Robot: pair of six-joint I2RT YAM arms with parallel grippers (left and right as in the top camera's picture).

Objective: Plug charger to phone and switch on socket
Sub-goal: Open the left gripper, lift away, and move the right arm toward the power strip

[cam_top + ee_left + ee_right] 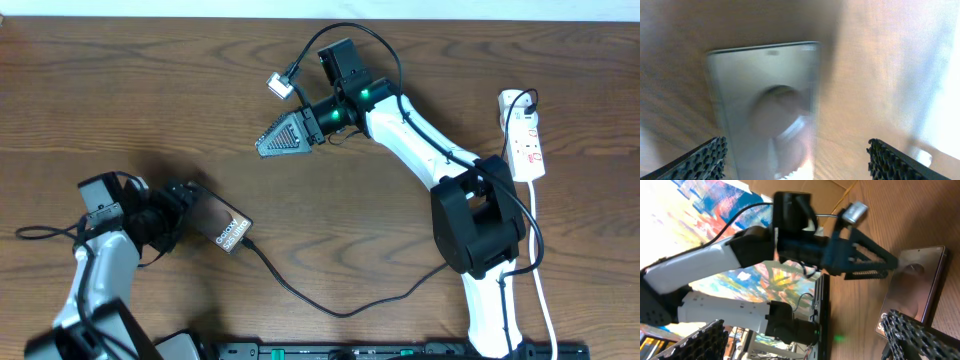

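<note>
Overhead, the left arm bends in from the lower-left corner. Its left claw (192, 212) is at the upper-left end of the flat brown-black phone (225, 228), which lies on the wooden desk (120, 100) with its long axis running upper-left to lower-right. The thin black charger cable (340, 312) meets its lower-right end. The right arm stretches up-left, with the right claw (285, 135) pointing left. The blurred left wrist view shows the left claw spread open, its fingers (702, 160) either side of the phone. In the right wrist view the fingers (920, 335) are parted wide and hold nothing.

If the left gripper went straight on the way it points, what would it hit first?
Probably the phone: the left wrist view shows it dead ahead, between the open fingers of the left gripper, though depth is unclear.
</note>
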